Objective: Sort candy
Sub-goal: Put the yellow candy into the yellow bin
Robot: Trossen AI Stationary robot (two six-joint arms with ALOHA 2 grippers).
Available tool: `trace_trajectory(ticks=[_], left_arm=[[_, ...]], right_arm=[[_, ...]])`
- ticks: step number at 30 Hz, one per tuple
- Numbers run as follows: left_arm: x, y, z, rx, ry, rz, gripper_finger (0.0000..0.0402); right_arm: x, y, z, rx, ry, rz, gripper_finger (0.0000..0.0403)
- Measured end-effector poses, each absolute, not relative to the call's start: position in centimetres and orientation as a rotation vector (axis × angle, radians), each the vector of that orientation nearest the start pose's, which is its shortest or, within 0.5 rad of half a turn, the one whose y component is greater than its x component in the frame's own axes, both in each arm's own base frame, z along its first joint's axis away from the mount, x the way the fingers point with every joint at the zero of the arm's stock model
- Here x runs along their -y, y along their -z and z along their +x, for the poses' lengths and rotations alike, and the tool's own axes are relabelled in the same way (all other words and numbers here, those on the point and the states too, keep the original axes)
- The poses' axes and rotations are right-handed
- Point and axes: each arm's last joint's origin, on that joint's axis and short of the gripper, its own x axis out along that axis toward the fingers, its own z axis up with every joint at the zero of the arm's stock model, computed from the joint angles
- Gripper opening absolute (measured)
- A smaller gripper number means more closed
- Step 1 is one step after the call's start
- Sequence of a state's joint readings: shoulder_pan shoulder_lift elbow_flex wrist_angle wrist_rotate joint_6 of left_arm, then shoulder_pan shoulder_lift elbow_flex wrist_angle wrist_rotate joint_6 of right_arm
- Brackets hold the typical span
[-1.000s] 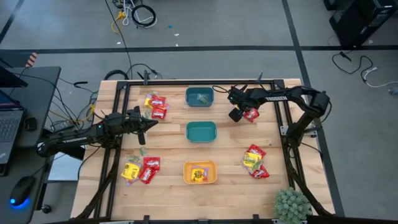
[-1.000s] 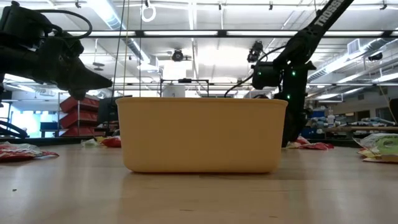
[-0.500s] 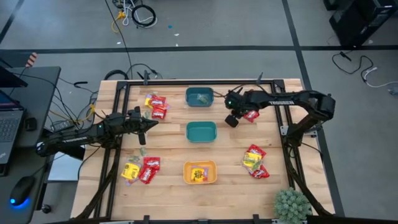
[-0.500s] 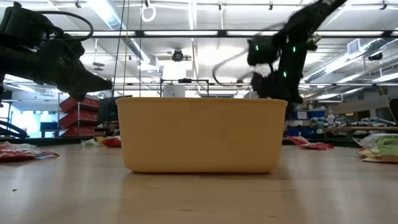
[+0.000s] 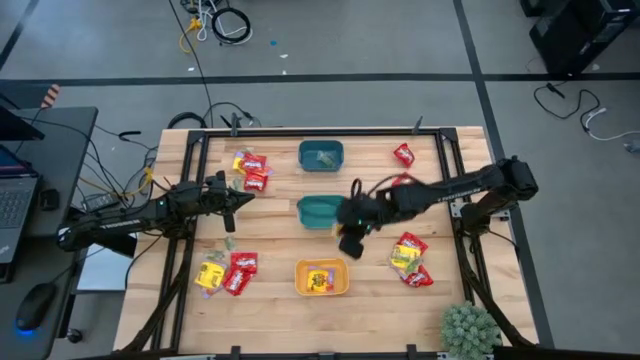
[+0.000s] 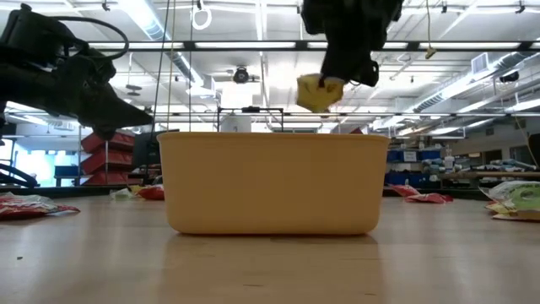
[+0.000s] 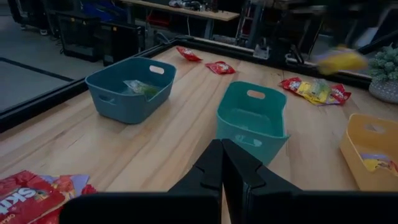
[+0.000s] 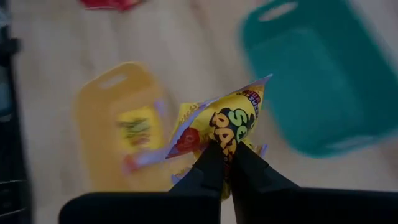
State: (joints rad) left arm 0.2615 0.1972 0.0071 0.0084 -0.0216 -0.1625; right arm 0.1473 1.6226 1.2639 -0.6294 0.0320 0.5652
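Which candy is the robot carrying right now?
Find the orange bin at the table's near edge; the right gripper hangs above and beyond it. Pinched there is a yellow packet, the only candy off the table.

Motion blurs the right pincer (image 5: 350,240) in the high view; the orange bin (image 6: 272,181) hides the bench behind

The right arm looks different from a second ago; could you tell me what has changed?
The right gripper swung from the table's far right side to between the middle teal bin and the orange bin, gripping a yellow candy packet. The left gripper stayed put.
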Motion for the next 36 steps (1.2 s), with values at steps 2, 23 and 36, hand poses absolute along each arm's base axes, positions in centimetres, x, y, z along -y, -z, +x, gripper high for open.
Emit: trace_trajectory(ticks=[2, 23, 36], left_arm=[[-2.9, -15.0, 10.5, -0.165, -0.298, -0.188, 0.0006], [-2.9, -14.8, 10.6, -0.178, -0.301, -0.185, 0.0006], [-2.9, -14.8, 10.5, -0.183, -0.3, -0.186, 0.0006]], right_arm=[[-6.1, -25.0, 34.0, -0.992, 0.146, 0.438, 0.0012], [-12.6, -18.1, 39.8, -1.148, 0.069, 0.406, 0.0069], [-13.7, -18.6, 39.8, -1.084, 0.068, 0.364, 0.0171]])
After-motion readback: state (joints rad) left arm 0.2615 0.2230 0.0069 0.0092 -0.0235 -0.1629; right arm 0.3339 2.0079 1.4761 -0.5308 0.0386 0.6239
